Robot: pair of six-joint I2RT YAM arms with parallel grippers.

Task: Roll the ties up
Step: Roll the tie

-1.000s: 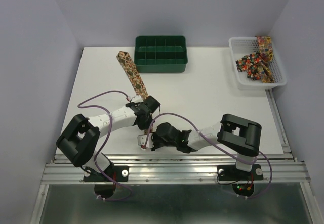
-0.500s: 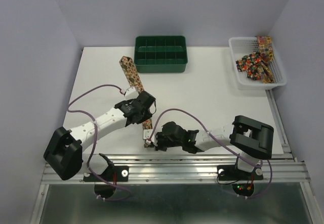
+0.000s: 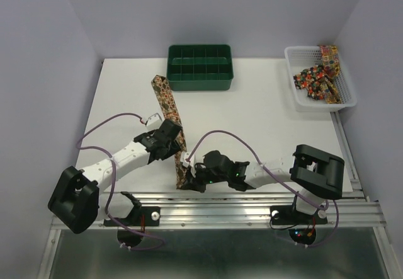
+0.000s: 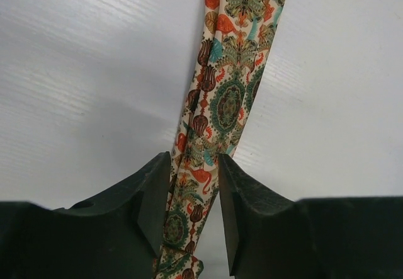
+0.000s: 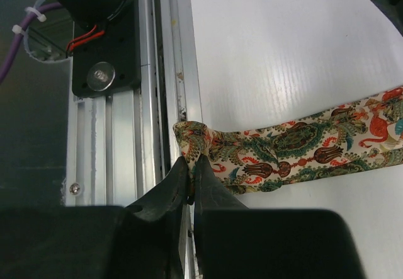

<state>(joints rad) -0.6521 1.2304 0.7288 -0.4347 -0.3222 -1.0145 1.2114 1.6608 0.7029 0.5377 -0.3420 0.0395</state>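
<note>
rolling barely begun: right gripper [image 5: 191, 164] pinches tie [image 3: 169, 102] end, left gripper [image 4: 192, 165] spread astride it; more ties [image 3: 317, 77] in basket [image 3: 291, 55].

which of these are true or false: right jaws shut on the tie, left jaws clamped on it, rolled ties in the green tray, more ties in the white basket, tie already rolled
1. The right jaws are shut on the near end of the tie. True.
2. The left jaws are clamped tight on it. False: they stand apart, one on each side of the tie.
3. The green tray holds rolled ties. False: its compartments look empty.
4. More ties lie in the white basket. True.
5. The tie is already rolled up. False: it lies stretched out long on the table.
</note>
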